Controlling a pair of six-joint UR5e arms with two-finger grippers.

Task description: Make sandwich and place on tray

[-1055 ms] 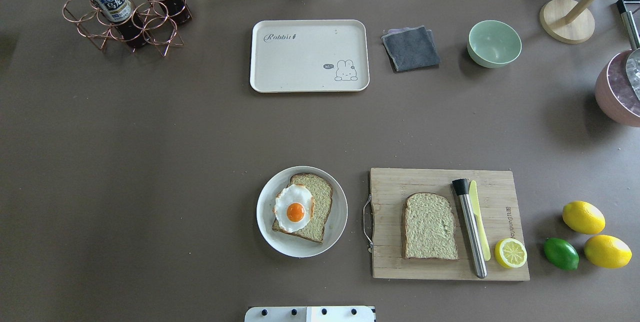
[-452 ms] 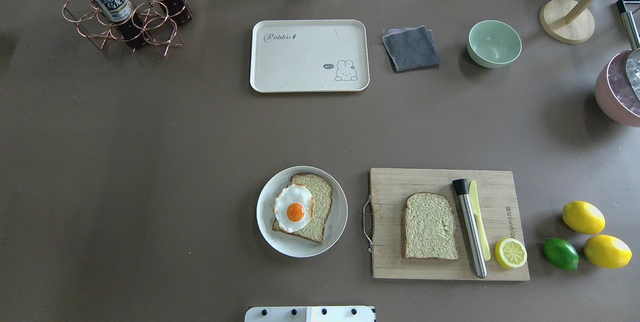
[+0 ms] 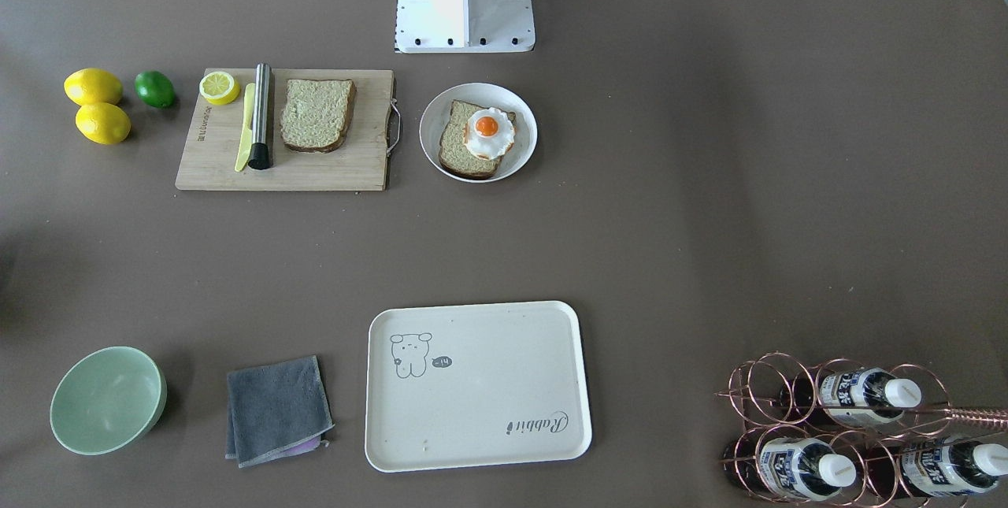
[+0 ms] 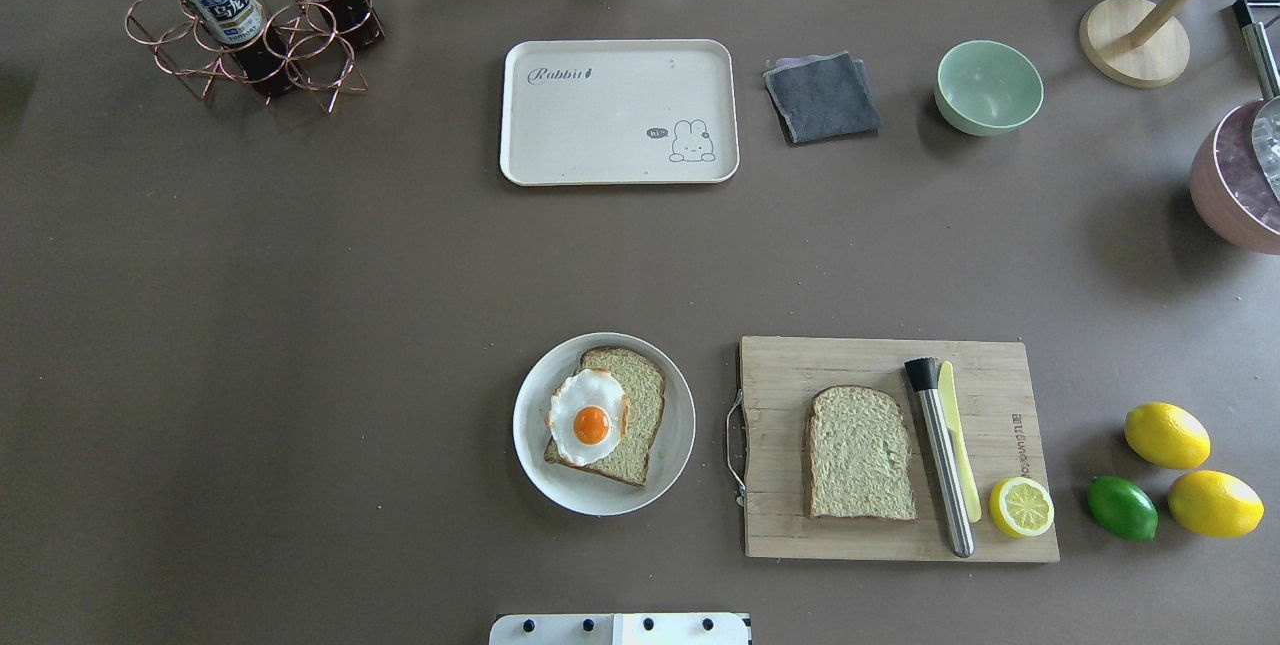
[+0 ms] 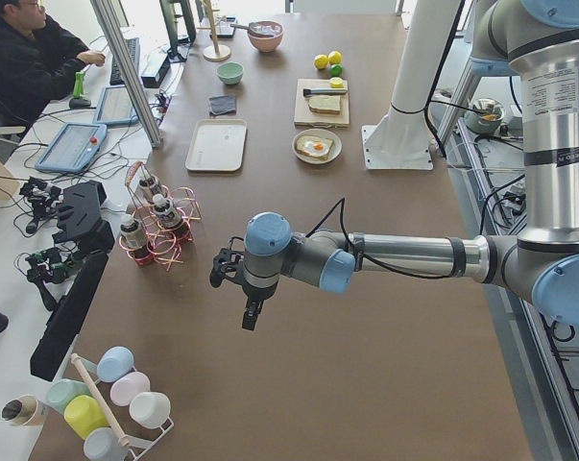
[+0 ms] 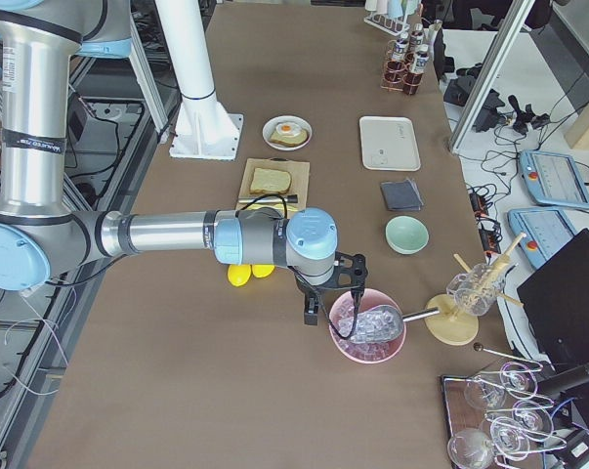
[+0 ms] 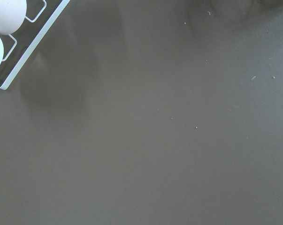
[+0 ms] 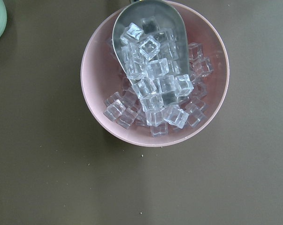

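One bread slice (image 4: 640, 405) lies on a round white plate (image 4: 530, 455) with the fried egg (image 4: 588, 417) on top of it. The second bread slice (image 4: 860, 453) lies on the wooden cutting board (image 4: 780, 375). The cream tray (image 4: 600, 125) sits bare at the far middle of the table. Neither gripper shows in the overhead or front views. In the exterior left view my left gripper (image 5: 250, 317) hangs over bare table far from the food. In the exterior right view my right gripper (image 6: 312, 315) hangs beside a pink ice bowl (image 6: 367, 337). Both are open.
On the board lie a steel muddler (image 4: 940, 455), a yellow knife (image 4: 958, 445) and a lemon half (image 4: 1021, 507). Two lemons (image 4: 1166, 435) and a lime (image 4: 1122, 508) lie to its right. A grey cloth (image 4: 822, 97), green bowl (image 4: 988, 87) and bottle rack (image 4: 250, 20) stand along the far side.
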